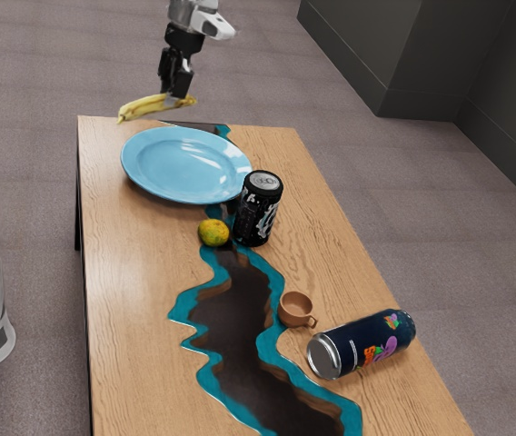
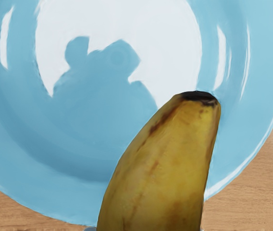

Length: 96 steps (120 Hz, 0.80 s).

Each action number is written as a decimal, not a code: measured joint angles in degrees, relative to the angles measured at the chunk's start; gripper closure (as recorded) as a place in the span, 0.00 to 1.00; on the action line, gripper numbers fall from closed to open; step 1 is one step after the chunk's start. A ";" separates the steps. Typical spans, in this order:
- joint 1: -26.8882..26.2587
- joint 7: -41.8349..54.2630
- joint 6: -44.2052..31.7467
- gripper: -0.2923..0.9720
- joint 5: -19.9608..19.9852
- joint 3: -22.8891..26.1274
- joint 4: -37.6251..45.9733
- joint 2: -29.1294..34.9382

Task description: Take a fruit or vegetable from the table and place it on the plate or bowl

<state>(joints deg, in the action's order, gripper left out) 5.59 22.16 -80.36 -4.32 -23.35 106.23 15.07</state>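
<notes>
1. One banana point(image 1: 152, 106) hangs in the air in the gripper point(image 1: 178, 96). The two black fingers are pressed against it from both sides near one end, and the rest sticks out toward the exterior view's left, its long axis roughly level.
2. The blue plate point(image 1: 144, 168) lies on the wooden table point(image 1: 131, 300) below the hand. In the wrist view the banana point(image 2: 165, 168) points across the plate point(image 2: 55, 159), its dark tip over the well and the hand's shadow near the middle. The target therefore appears to lie straight down from the load, so the next move is judged to be a plain descent and release.
3. Nothing stands between banana and plate.
4. Bystanders: a small yellow-green fruit point(image 1: 213, 232) just beside the plate's near rim, touching or almost touching an upright black can point(image 1: 257, 209). A brown cup point(image 1: 296, 310) and a toppled printed can point(image 1: 361, 342) lie close together, past the table's blue-edged dark inlay point(image 1: 240, 336).
</notes>
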 joint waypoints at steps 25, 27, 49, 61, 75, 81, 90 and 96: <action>0.63 1.18 -3.65 0.65 0.34 -0.25 -0.45 -5.36; 0.72 1.34 -4.00 0.65 0.37 -0.31 -0.92 -6.01; -0.12 3.03 -6.62 0.65 1.49 0.07 -6.69 -13.05; -1.59 3.75 -7.56 0.65 2.09 0.04 -6.98 -13.67; -3.04 4.70 -8.82 0.65 2.39 -0.25 -6.98 -14.30; -3.55 5.08 -9.27 0.62 2.48 -0.39 -6.97 -14.42; -4.70 5.79 -9.86 0.46 3.25 -1.15 -6.87 -14.41; -5.35 6.31 -10.15 0.39 3.78 -1.65 -6.79 -14.39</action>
<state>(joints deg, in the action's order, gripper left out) 0.24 28.48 -90.51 -0.54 -24.99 99.45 0.68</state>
